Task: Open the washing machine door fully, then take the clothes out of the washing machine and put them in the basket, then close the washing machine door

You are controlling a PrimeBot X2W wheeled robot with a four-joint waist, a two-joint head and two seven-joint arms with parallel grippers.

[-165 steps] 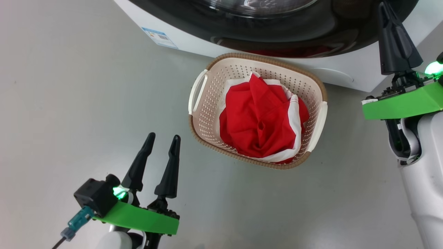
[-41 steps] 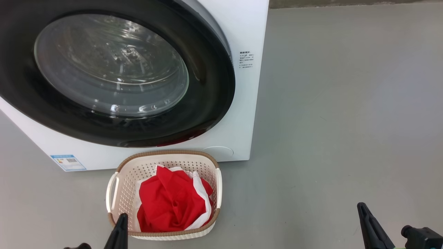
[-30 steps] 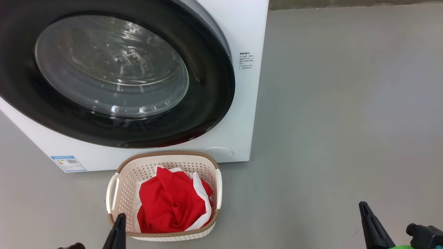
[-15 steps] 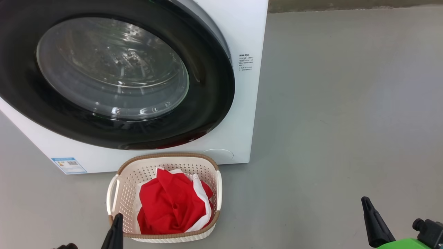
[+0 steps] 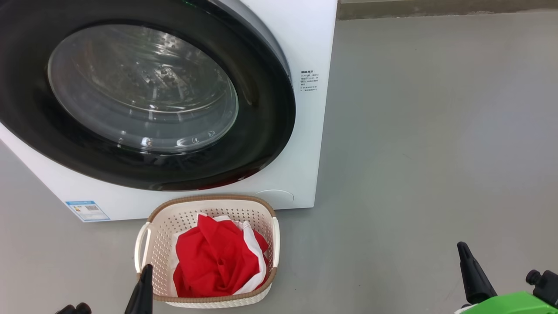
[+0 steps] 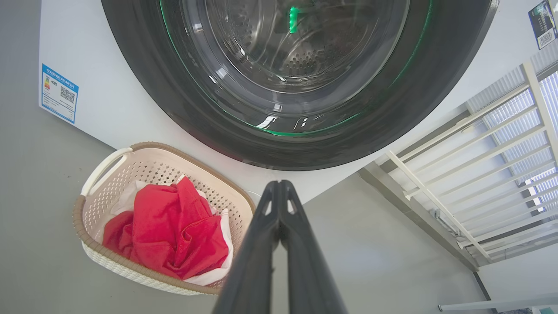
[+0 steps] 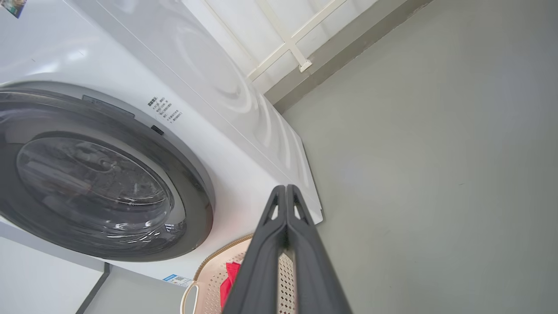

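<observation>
Red clothes (image 5: 218, 257) are lying in the basket (image 5: 209, 201) in front of the washer, with both grippers clenched and empty.

The clothes, red fabric with white trim, are sitting bunched inside the basket and filling most of it. The basket is standing on the grey floor (image 5: 436, 131) just in front of the washing machine (image 5: 305, 35), below the washing machine door (image 5: 261, 131), whose black rim is lying flush against the white front. The left gripper (image 6: 279, 187) is hovering near the basket's near rim, apart from the clothes, its fingers pressing together on nothing. The right gripper (image 7: 285, 189) is hanging well apart to the right over the floor, fingers likewise pressing together, empty.
</observation>
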